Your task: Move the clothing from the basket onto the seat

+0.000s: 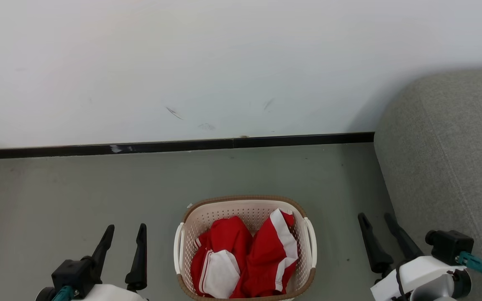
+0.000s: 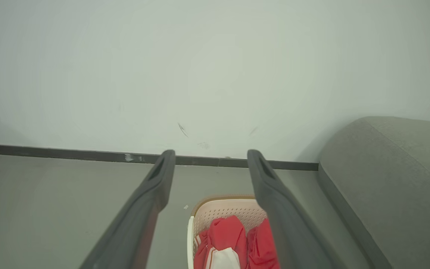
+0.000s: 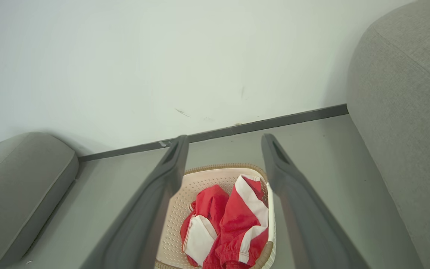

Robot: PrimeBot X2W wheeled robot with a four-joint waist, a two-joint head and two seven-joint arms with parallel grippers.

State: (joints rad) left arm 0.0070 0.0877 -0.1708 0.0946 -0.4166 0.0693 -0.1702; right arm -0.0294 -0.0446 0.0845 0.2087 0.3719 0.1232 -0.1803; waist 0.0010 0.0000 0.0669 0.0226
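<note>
The cream basket (image 1: 191,217) with a brown rim stands on the grey floor at the bottom middle of the head view. Bunched inside it lies the red clothing (image 1: 262,255) with white stripes and panels, seen too in the left wrist view (image 2: 230,235) and the right wrist view (image 3: 233,220). My left gripper (image 1: 126,232) stands open to the basket's left, nothing between its fingers. My right gripper (image 1: 377,220) stands open to the basket's right, beside the grey sofa seat (image 1: 446,167). Neither gripper touches the basket or the clothing.
A white wall with a black skirting strip (image 1: 174,146) runs behind the basket. In the right wrist view a second grey cushioned piece (image 3: 17,179) lies at the left, and the basket (image 3: 185,209) sits between it and the seat (image 3: 405,104).
</note>
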